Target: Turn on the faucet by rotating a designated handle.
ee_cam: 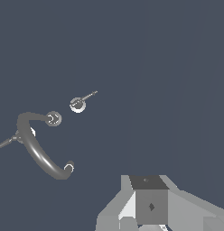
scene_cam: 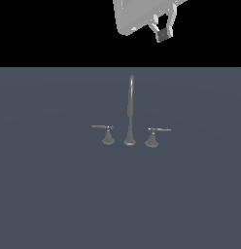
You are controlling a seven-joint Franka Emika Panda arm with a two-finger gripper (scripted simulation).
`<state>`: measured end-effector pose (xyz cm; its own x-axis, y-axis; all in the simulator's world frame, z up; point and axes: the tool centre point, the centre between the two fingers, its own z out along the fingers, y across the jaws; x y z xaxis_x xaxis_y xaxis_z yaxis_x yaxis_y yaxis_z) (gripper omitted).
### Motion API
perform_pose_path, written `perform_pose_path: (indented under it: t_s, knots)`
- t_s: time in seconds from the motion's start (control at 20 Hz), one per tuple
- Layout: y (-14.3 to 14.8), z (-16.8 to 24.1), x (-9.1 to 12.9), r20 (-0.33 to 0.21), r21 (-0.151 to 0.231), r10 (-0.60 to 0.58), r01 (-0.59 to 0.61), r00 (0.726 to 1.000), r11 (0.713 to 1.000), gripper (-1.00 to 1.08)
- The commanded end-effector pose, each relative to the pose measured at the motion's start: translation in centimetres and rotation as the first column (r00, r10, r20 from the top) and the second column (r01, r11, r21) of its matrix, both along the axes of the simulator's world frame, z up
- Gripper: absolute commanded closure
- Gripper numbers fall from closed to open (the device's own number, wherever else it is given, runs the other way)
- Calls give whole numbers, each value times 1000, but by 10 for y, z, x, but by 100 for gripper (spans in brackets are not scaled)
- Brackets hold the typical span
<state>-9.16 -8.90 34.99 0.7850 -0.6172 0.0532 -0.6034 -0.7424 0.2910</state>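
Observation:
The grey faucet stands on the dark floor, with its tall gooseneck spout (scene_cam: 130, 104) in the middle. The handle (scene_cam: 152, 137) is at the exterior view's right of the spout, on a flared cone, its thin lever pointing right. The twin handle (scene_cam: 108, 136) on the other side points left. My gripper (scene_cam: 163, 30) hangs high above, up and to the exterior view's right of the faucet, closed and empty. In the wrist view the curved spout (ee_cam: 36, 152) and the handle (ee_cam: 77, 104) lie far below my gripper (ee_cam: 151, 212).
The faucet set stands alone on a flat dark blue-grey floor (scene_cam: 54, 194). The twin handle (ee_cam: 13, 138) is partly hidden behind the spout in the wrist view. The background above the floor is black.

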Motion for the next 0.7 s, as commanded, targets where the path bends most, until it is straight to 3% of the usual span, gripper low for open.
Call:
perform_pose_path:
  t_s: [0.0, 0.35, 0.65]
  knots:
    - [-7, -14, 11, 9, -17, -50, 50, 999, 999, 108]
    - [-26, -57, 40, 42, -43, -180, 182, 983, 982, 108]
    - [-40, -96, 61, 76, -43, -288, 292, 955, 955, 108]
